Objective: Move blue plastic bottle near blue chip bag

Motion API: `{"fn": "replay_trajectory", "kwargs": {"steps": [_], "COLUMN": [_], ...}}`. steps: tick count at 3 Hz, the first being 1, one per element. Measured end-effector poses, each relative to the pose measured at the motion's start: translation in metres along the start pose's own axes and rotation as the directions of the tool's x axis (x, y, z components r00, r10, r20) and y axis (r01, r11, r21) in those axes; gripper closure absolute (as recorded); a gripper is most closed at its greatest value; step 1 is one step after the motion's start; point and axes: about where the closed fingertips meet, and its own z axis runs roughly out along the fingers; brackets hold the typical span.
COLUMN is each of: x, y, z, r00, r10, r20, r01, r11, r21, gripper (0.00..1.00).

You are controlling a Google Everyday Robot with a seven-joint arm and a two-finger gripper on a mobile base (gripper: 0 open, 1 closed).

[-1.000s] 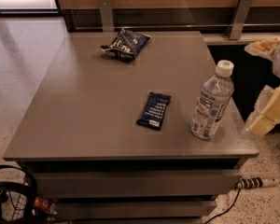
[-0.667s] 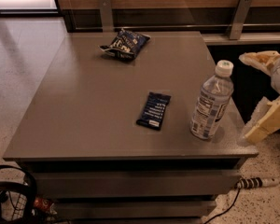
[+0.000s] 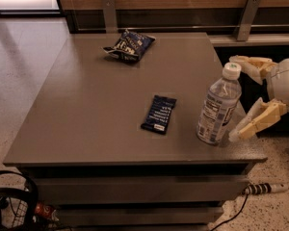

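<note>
The blue plastic bottle (image 3: 218, 105) stands upright near the table's front right corner, clear with a white cap and a white-and-blue label. The blue chip bag (image 3: 129, 45) lies at the far middle of the table, puffy and dark blue with white lettering. My gripper (image 3: 235, 98) comes in from the right edge, open, with one cream finger (image 3: 248, 64) behind the bottle's cap and the other (image 3: 254, 121) beside its base. The fingers are close to the bottle's right side and do not touch it.
A flat dark blue bar wrapper (image 3: 159, 114) lies left of the bottle. The grey table (image 3: 91, 109) has drawers below. A wooden wall with metal brackets (image 3: 244, 16) runs behind. Cables (image 3: 9, 196) lie on the floor at the lower left, a power strip (image 3: 262, 189) at the lower right.
My gripper has moved left toward the bottle, its fingers now closer to the bottle's right side. The bottle, chip bag and wrapper have not moved.
</note>
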Motion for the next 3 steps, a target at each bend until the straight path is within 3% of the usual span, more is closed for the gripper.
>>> {"fn": "replay_trajectory", "kwargs": {"steps": [1,3], "x": [0.002,0.022], "y": [-0.009,-0.017], "z": [0.002,0.01], "r00": [0.991,0.959], "r10": [0.029,0.105], "r20": [0.132,0.265], "r01": [-0.027,-0.084], "r11": [0.9994,0.9924], "r21": [-0.021,-0.09], "gripper": [0.0,0.0]}}
